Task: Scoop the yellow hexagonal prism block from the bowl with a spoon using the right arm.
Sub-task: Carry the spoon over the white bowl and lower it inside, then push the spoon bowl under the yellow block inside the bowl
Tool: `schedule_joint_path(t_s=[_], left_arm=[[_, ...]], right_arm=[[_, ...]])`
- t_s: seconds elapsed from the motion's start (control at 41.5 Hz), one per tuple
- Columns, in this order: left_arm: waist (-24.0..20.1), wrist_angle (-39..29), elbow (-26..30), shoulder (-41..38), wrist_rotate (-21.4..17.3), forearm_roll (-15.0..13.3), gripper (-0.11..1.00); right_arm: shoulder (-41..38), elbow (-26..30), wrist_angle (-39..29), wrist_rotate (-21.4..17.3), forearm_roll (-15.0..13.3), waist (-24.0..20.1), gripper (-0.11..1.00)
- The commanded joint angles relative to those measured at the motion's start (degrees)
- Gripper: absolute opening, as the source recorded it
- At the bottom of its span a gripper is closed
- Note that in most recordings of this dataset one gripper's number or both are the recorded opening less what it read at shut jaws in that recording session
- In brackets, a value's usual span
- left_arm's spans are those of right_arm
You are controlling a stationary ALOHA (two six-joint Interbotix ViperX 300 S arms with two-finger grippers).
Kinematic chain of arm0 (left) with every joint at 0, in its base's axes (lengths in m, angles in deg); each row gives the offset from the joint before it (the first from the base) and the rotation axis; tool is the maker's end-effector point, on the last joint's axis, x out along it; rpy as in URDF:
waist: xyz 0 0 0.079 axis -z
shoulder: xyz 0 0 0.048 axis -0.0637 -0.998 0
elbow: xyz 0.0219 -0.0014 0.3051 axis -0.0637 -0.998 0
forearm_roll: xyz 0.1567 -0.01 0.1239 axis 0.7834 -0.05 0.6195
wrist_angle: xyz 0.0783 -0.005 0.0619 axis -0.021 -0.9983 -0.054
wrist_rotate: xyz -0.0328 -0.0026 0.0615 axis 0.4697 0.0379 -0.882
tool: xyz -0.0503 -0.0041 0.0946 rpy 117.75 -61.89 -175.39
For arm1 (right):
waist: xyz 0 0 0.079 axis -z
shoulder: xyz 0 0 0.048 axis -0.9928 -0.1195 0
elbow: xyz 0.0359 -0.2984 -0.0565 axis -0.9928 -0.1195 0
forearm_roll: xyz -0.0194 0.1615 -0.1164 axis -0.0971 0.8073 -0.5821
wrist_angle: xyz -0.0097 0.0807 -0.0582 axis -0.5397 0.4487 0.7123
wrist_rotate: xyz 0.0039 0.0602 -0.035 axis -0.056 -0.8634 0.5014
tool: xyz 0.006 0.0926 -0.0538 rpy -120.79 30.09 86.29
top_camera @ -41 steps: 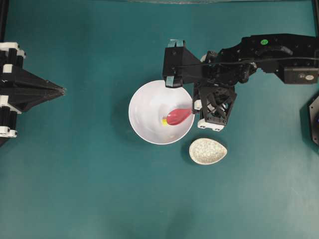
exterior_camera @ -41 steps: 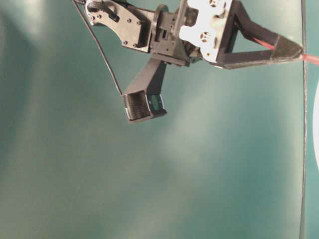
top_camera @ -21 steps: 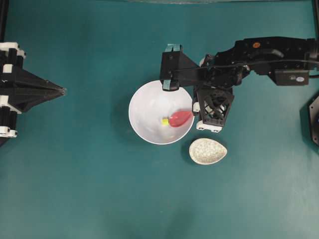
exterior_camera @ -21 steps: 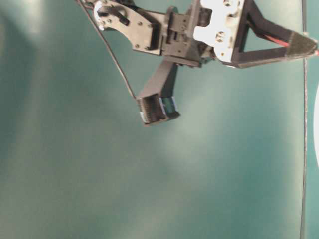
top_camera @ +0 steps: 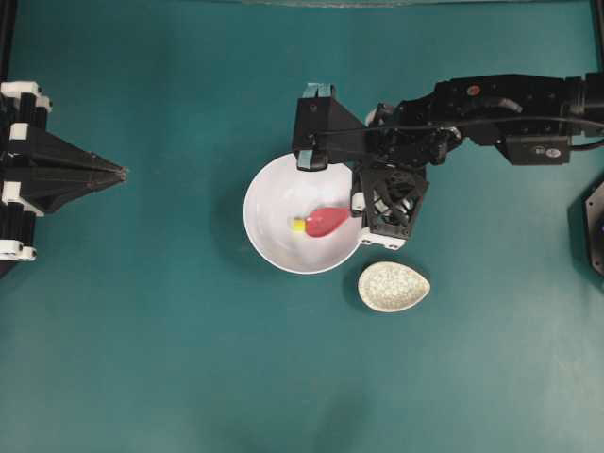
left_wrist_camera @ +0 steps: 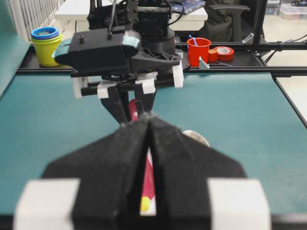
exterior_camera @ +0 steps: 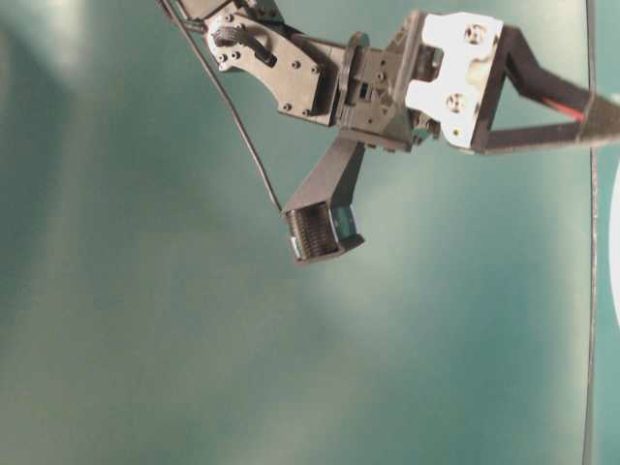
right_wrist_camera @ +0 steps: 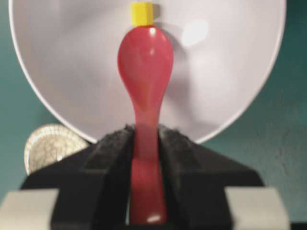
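- Yellow hexagonal prism block [top_camera: 298, 226] lies inside the white bowl [top_camera: 274, 247], a little left of the bowl's middle in the overhead view, touching the tip of the spoon's scoop.
- In the right wrist view the block [right_wrist_camera: 142, 13] sits just beyond the far end of the scoop, on the bowl's inner face, not in the scoop.
- The pinkish-red spoon [top_camera: 327, 221] reaches in over the bowl's right rim, scoop pointing left and handle running right into the gripper.
- The right gripper [right_wrist_camera: 145, 143] is closed on the spoon's handle [right_wrist_camera: 146, 158], one black finger on each side of it.
- The right arm [top_camera: 491, 99] comes in from the right edge, its wrist over the bowl's right rim.
- A speckled cream teardrop dish [top_camera: 394, 287] rests on the teal surface [top_camera: 189, 359] just beside the bowl, to its lower right, apart from it.
- The left gripper [top_camera: 118, 173] is at the left edge, well apart from the bowl; its fingers [left_wrist_camera: 120, 158] are drawn together with only a thin slit between and nothing held.
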Motion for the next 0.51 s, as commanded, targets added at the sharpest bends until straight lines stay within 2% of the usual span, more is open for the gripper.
schedule_joint_path(t_s=[0.0, 0.482], left_arm=[[-0.09, 0.88, 0.62, -0.53, 0.0, 0.09, 0.0], [0.0, 0.97, 0.62, -0.53, 0.0, 0.18, 0.0]], right_arm=[[0.62, 1.58, 2.29, 0.09, -0.09, -0.18, 0.22], [-0.18, 2.37, 9.84, 0.18, 0.0, -0.18, 0.22]])
